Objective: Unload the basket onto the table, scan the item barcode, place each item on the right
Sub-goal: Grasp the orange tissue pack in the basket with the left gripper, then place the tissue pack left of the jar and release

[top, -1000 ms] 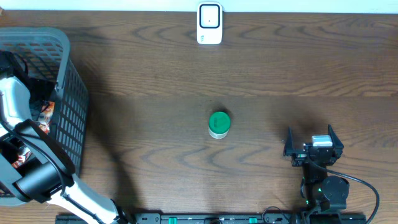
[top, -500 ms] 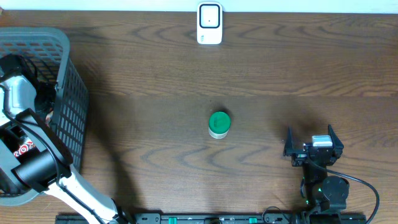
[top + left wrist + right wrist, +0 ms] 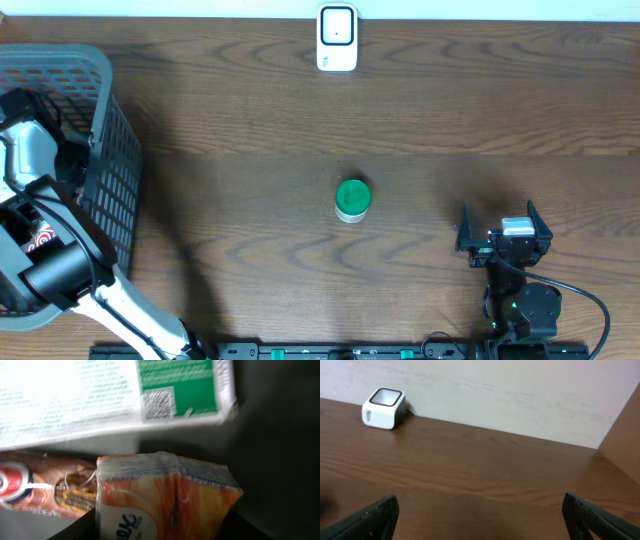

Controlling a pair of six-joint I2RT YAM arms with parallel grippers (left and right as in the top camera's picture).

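Note:
My left gripper (image 3: 160,527) is down inside the grey basket (image 3: 100,120), at the table's left edge. An orange and white tissue pack (image 3: 165,492) fills the gap between its dark fingers (image 3: 75,527), touching both sides. In the overhead view the left arm (image 3: 30,165) hides that gripper. The white barcode scanner (image 3: 337,38) stands at the far middle edge, also seen as the scanner (image 3: 383,408) from the right wrist. My right gripper (image 3: 504,235) rests open at the front right, its fingers (image 3: 375,517) spread wide with only bare table between them.
A green-lidded jar (image 3: 352,199) stands upright mid-table. Inside the basket, a white package with a green panel and QR code (image 3: 160,402) lies behind the tissue pack. A reddish snack packet (image 3: 45,487) lies to its left. A pale wall backs the table.
The left arm moved lower inside the basket, and its jaws narrowed onto the tissue pack. The right arm and the jar have not moved.

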